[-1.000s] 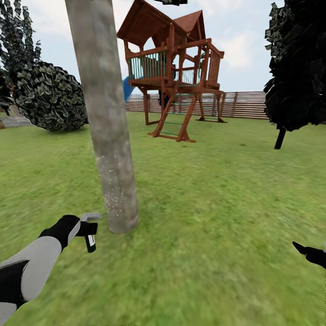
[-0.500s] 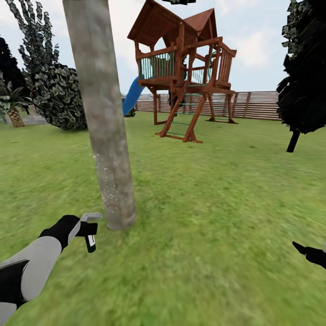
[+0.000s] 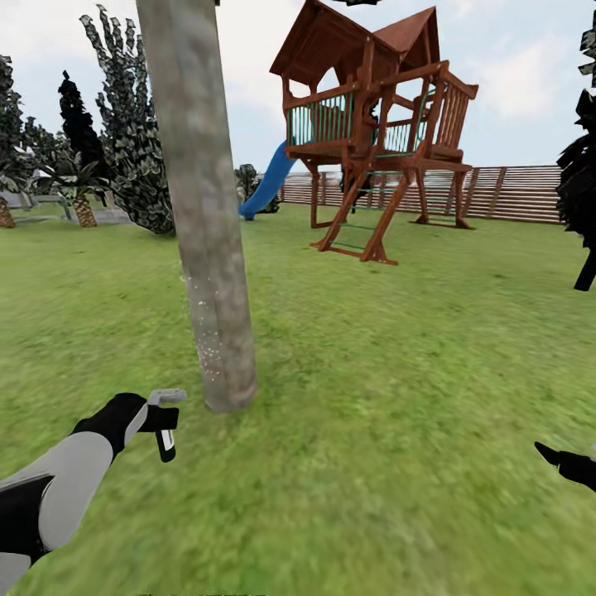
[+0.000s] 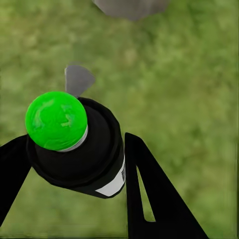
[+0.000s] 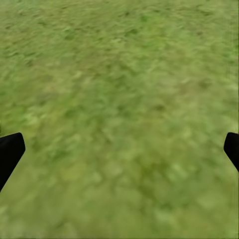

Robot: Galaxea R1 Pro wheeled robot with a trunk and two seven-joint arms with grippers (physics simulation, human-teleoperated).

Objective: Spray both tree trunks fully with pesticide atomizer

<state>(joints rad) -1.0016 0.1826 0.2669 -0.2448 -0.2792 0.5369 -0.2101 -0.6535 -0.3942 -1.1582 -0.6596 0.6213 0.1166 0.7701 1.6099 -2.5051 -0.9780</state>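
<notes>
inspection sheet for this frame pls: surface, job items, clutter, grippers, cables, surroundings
Surface: green lawn.
Job's things: atomizer with green cap, held in the left gripper; tree trunk close ahead, pale specks on its lower part.
Clutter: nothing seen.
Grippers: left shut on the atomizer; right gripper open over grass, holding nothing.
Cables: nothing seen.
Surroundings: wooden playhouse with blue slide, slat fence, dark trees and shrubs.

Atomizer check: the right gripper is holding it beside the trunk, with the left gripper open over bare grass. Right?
Not quite: the sides are swapped. The head view shows the left gripper shut on the atomizer beside the tree trunk. The right gripper is the open one, over bare grass in the right wrist view.
</notes>
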